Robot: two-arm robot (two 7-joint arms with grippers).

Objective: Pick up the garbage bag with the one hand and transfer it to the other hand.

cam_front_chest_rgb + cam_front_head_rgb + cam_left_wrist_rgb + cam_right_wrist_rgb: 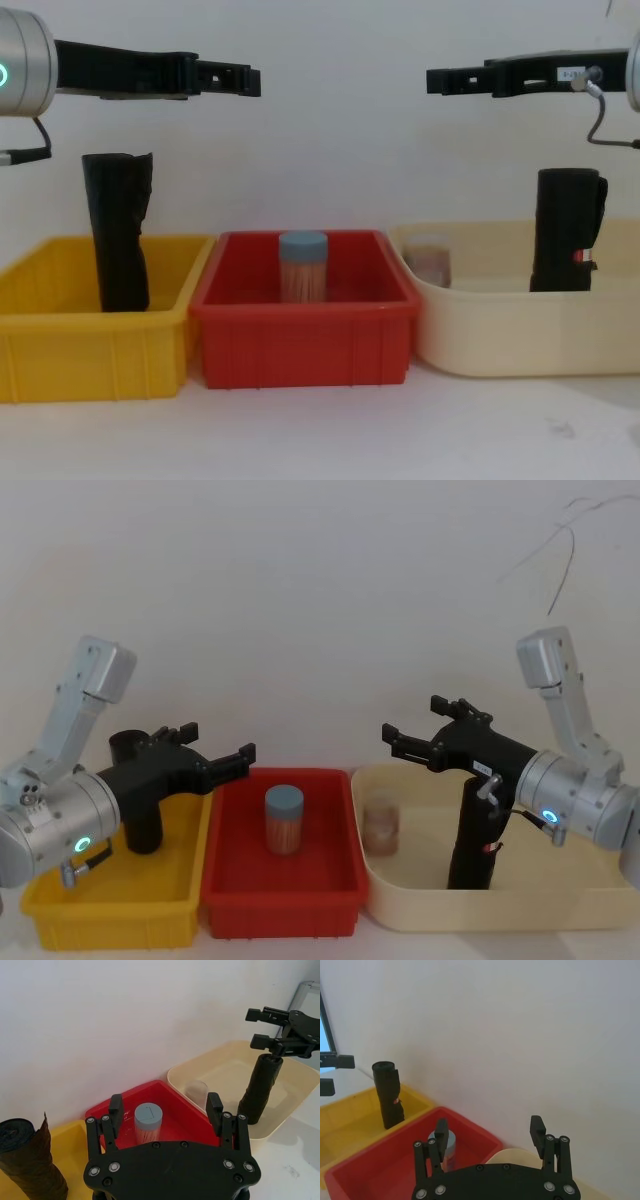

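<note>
Black and upright, the garbage bag [470,830] is seen standing near the middle of the cream tray [400,910], its long axis vertical and a small red mark low on its side. The right gripper [392,738], marked with a white label strip, is held level above the tray with its wrist almost over the roll. Its jaws are spread wide and hold nothing, and they point inward towards the red tray [280,910], past the bag and higher than its top.

The left gripper [220,742] is held level over the yellow tray [110,925], well apart from the bag. Its jaws are likewise wide open and empty. A second black roll [140,820], ragged at the top, stands below it and is not to be mistaken for the task's roll.

The right arm is judged much the nearer. For a grasp, the jaws would need to be drawn back and lowered, so that the roll's sides are closed on across its vertical axis.
</note>
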